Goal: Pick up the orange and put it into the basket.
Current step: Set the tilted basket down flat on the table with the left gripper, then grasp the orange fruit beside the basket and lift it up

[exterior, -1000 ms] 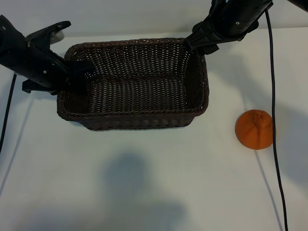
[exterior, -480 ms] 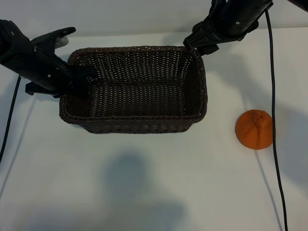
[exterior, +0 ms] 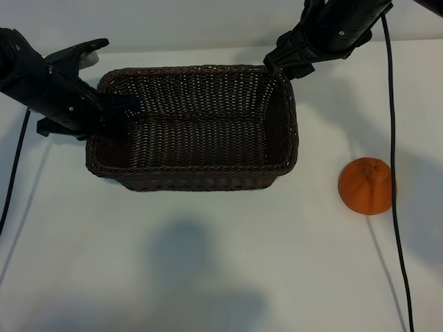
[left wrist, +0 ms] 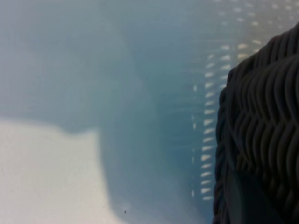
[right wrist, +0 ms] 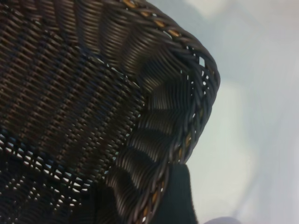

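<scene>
The dark brown wicker basket [exterior: 194,169] stands near the back edge of the white table, left of centre. My left gripper [exterior: 119,109] is shut on the basket's left wall, whose weave [left wrist: 266,121] fills the edge of the left wrist view. At the far right corner, my right gripper [exterior: 280,66] straddles the braided rim [right wrist: 187,93]. One finger [right wrist: 175,196] presses the rim from outside, and the jaws stand wide, closed on the corner. The orange [exterior: 367,185] lies alone on the table to the right of the basket, apart from both grippers.
A black cable [exterior: 394,173] hangs from the right arm and runs down just past the orange's right side. Another cable [exterior: 10,173] hangs at the left edge. White tabletop [exterior: 208,263] lies in front of the basket.
The basket shifted a little lower and levelled out with both grippers on it, then stayed still. The orange has not moved.
</scene>
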{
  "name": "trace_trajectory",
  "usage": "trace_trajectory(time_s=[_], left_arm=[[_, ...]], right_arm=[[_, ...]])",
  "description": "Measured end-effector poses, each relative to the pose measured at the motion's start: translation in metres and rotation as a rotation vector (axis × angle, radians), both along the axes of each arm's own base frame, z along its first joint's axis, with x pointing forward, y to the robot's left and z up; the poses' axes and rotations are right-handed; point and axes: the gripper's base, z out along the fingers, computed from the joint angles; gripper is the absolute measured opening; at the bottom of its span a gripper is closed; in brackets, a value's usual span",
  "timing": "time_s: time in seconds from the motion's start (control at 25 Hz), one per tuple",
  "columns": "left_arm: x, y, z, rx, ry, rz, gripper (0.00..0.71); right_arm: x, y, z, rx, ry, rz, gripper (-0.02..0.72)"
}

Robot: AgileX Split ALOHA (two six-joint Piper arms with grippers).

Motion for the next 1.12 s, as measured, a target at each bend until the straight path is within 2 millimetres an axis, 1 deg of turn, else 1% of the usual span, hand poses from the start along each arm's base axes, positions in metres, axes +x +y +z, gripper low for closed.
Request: trace_trajectory(time_s=[0.28, 0.36, 0.4, 0.6, 0.64, 0.72, 0.84, 1.12], left_arm=[[-0.0002, -0.0001, 0.0, -0.004, 0.005, 0.006, 0.151], [-0.0008, -0.0003, -0.0002, -0.006, 0.011, 0.005, 0.178], [-0.0009, -0.0004, -0.0002, -0.007, 0.013, 0.005, 0.216], [-0.0008, -0.0014, 0.0003, -0.023, 0.017, 0.017, 0.49], [-0.0008, -0.0015, 0.0004, -0.025, 0.018, 0.019, 0.534], [-0.0008, -0.0015, 0.0004, -0.026, 0.019, 0.021, 0.585], [-0.0014, -0.0017, 0.0002, -0.028, 0.026, 0.02, 0.602], [-0.0035, -0.0018, -0.0001, -0.026, 0.047, 0.011, 0.6]], right_arm=[[0.0, 0.0, 0.0, 0.0, 0.0, 0.0, 0.595], [0.0, 0.0, 0.0, 0.0, 0.0, 0.0, 0.595], [0.0, 0.0, 0.0, 0.0, 0.0, 0.0, 0.595], [0.0, 0.0001, 0.0, 0.001, 0.0, 0.0, 0.595], [-0.0001, 0.0, 0.0, 0.0, 0.001, 0.0, 0.595], [-0.0003, -0.0001, -0.0002, -0.001, 0.004, 0.0, 0.595], [-0.0006, -0.0002, -0.0003, -0.002, 0.007, -0.001, 0.595], [-0.001, -0.0004, -0.0006, -0.004, 0.013, -0.001, 0.595]])
